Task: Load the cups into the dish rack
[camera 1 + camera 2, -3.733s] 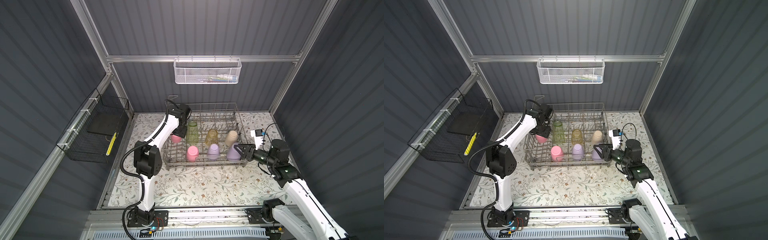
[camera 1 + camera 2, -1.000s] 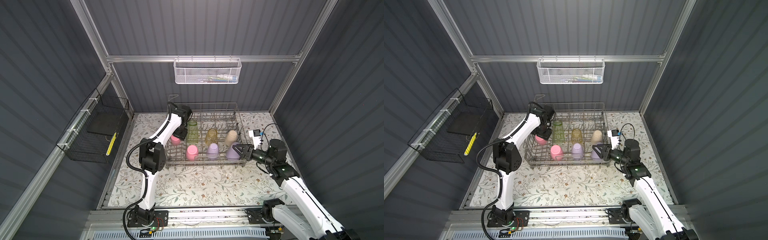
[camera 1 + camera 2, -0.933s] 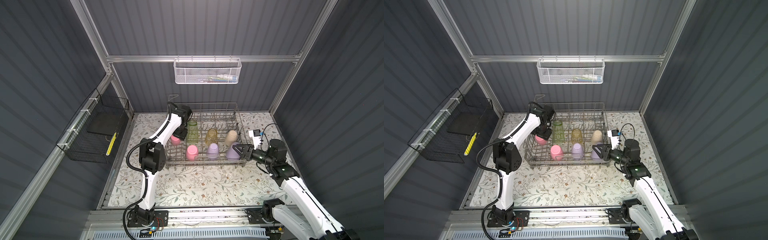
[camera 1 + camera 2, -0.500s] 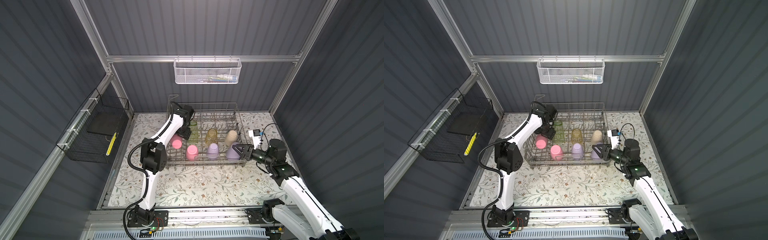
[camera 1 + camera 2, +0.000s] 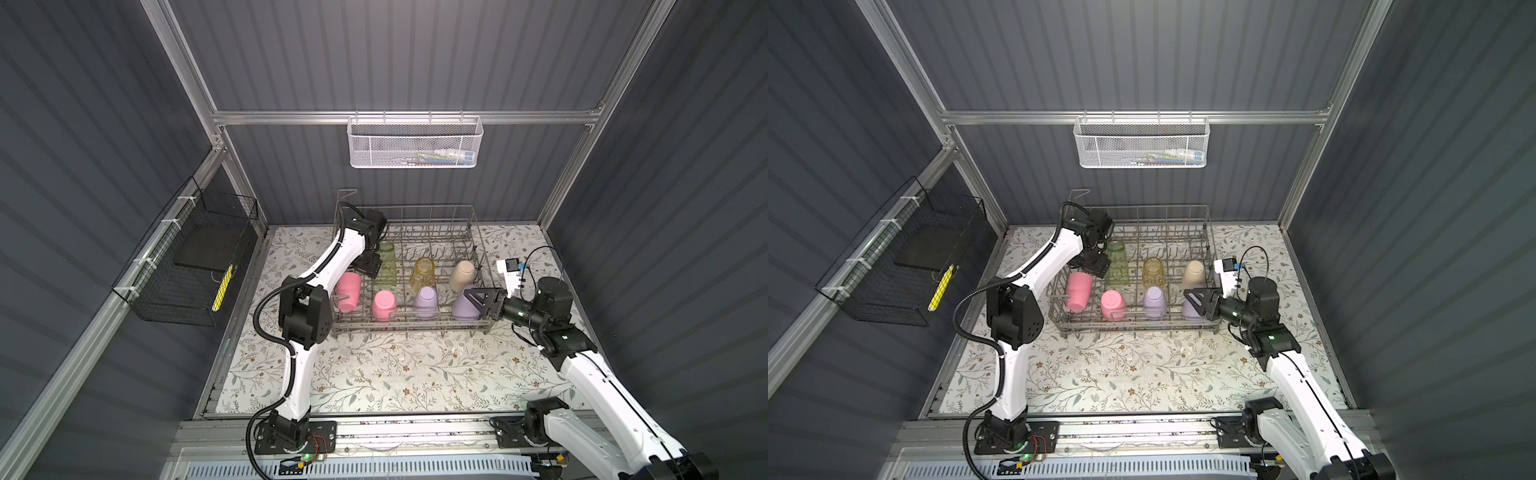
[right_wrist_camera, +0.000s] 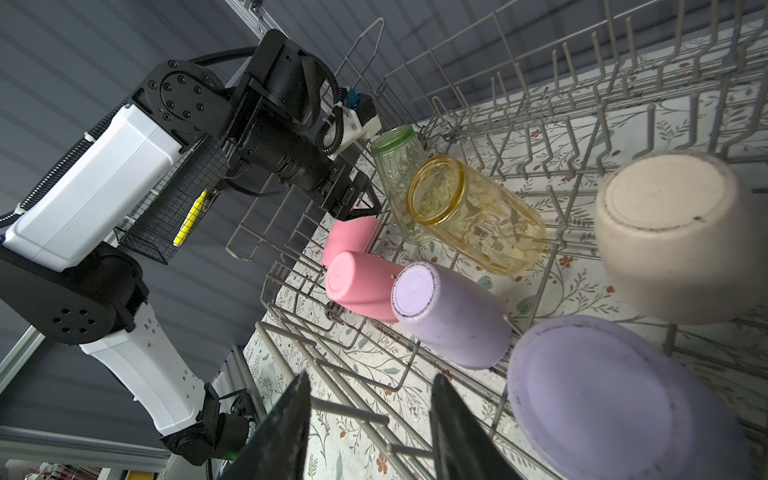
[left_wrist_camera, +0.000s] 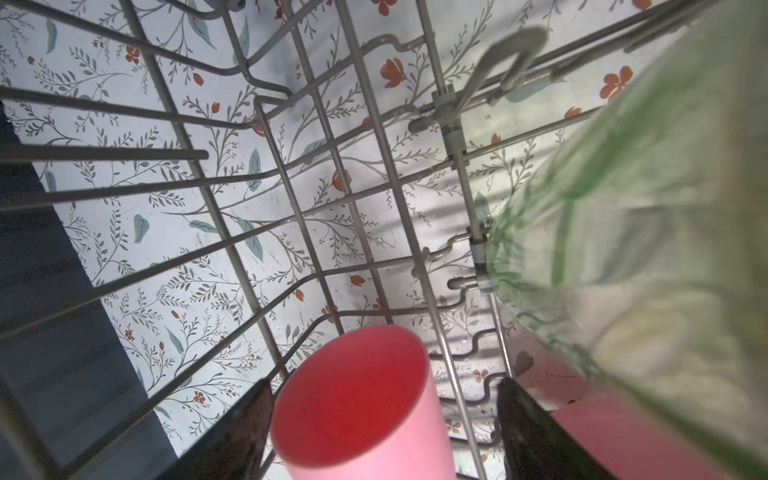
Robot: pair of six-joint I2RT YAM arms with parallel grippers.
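The grey wire dish rack (image 5: 407, 328) holds all the cups I can see. A pink cup (image 5: 348, 291) leans at its left end, and its open mouth shows in the left wrist view (image 7: 353, 399). My left gripper (image 5: 370, 268) stands open around that cup's upper end, with a clear gap on one side. The clear green cup (image 5: 385, 262), clear yellow cup (image 5: 423, 272) and beige cup (image 5: 462, 275) stand in the back row. A second pink cup (image 5: 383, 304) and two lilac cups (image 5: 424, 302) (image 5: 463, 305) stand in front. My right gripper (image 6: 372, 376) hangs open and empty by the rack's right front corner.
A white mesh basket (image 5: 415, 143) hangs on the back wall. A black wire basket (image 5: 187, 270) hangs on the left wall. The rack stands at the back of a floral mat (image 5: 395, 374). Its upright tines and tall sides surround my left gripper.
My left gripper has opened and let go of the pink cup, then drawn back toward the green cup. The cup has settled lower at the rack's left end. The right arm has stayed still.
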